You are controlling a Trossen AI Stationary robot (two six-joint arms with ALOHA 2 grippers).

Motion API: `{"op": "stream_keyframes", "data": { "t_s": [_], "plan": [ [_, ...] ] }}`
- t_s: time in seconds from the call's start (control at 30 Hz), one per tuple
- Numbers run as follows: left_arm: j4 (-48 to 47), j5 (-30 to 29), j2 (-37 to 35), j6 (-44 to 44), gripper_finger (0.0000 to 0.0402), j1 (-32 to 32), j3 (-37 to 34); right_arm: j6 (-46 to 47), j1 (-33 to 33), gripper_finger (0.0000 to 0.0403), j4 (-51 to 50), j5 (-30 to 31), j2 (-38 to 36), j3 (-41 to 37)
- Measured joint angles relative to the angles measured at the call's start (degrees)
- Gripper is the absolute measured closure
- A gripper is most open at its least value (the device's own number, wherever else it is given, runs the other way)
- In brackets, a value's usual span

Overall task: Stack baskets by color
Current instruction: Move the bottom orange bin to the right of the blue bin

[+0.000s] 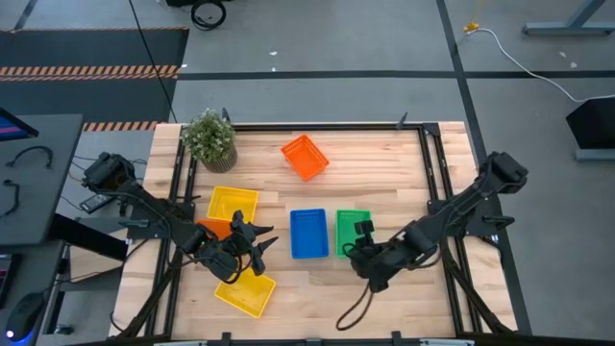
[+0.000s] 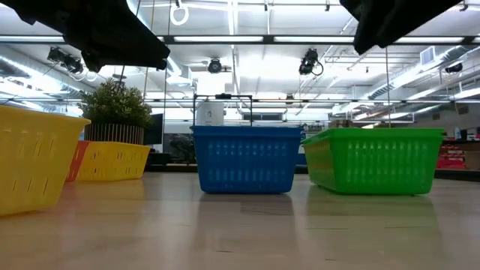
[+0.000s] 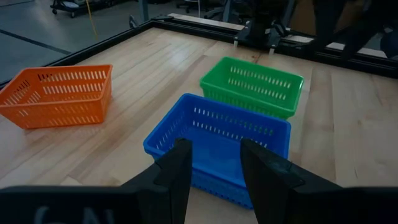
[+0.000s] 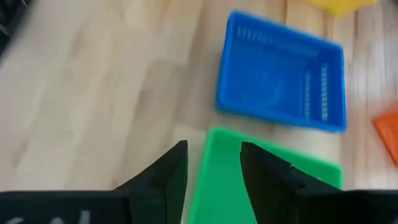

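blue basket point(image 1: 308, 234) and green basket point(image 1: 352, 231) side by side mid-desk, both look empty | right gripper point(image 1: 362, 240) fingers apart over green, holding nothing | left gripper point(image 1: 258, 240) fingers apart, empty, near the yellow baskets point(image 1: 233, 205)

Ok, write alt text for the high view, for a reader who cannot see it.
Seen from above, a wooden table holds a blue basket beside a green basket, an orange basket farther back, and two yellow baskets on the left. The right gripper hovers over the green basket; a potted plant stands at the back left.
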Motion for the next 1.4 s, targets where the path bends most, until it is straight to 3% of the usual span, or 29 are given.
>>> {"op": "stream_keyframes", "data": {
  "t_s": [0.1, 0.27, 0.4, 0.5, 0.77, 0.87, 1.0, 1.13, 1.2, 1.3, 1.4],
  "plan": [
    [0.0, 0.0, 0.0, 0.0, 0.026, 0.0, 0.0, 0.2, 0.5, 0.0254, 15.5, 0.4, -3.2, -9.0],
    [0.0, 0.0, 0.0, 0.0, 0.026, 0.0, 0.0, 2.1, 0.6, 0.0254, 51.2, 1.3, -4.0, -24.2],
    [0.2, 0.0, 0.0, 0.0, 0.026, 0.2, 0.0, 0.2, 0.7, 0.0254, 77.5, 4.3, -1.1, -31.9],
    [0.9, 0.0, 0.0, -0.4, 0.026, 0.7, 0.0, -3.5, 0.7, 0.0254, 88.2, 4.5, 0.1, -34.7],
    [0.9, 0.6, -0.5, -6.2, 0.026, 4.2, 0.2, -7.0, 0.9, 0.0254, 83.8, 7.5, -4.0, -35.1],
    [-2.1, 7.6, -1.2, -4.6, 0.026, 7.2, 2.6, -6.5, 1.8, 0.0254, 77.0, 10.8, -7.3, -35.1],
    [-22.1, 17.6, -1.0, -5.2, 0.026, 9.9, 11.6, -4.6, 2.9, 0.0254, 68.2, 14.1, -11.3, -35.1],
    [-51.9, 26.2, 0.8, -19.9, 0.026, 11.2, 24.0, -3.2, 3.3, 0.0254, 65.1, 14.9, -12.7, -35.1],
    [-61.8, 30.2, 1.7, -27.5, 0.026, 10.6, 28.3, -3.2, 3.3, 0.0254, 65.1, 14.8, -12.2, -35.1],
    [-67.9, 33.5, 2.2, -35.2, 0.026, 7.5, 29.6, -3.1, 3.3, 0.0254, 65.1, 14.8, -10.7, -35.1],
    [-67.9, 35.3, 2.2, -42.1, 0.0259, 3.6, 28.0, -3.2, 3.4, 0.0254, 65.7, 14.8, -8.7, -35.1]
  ]
}}
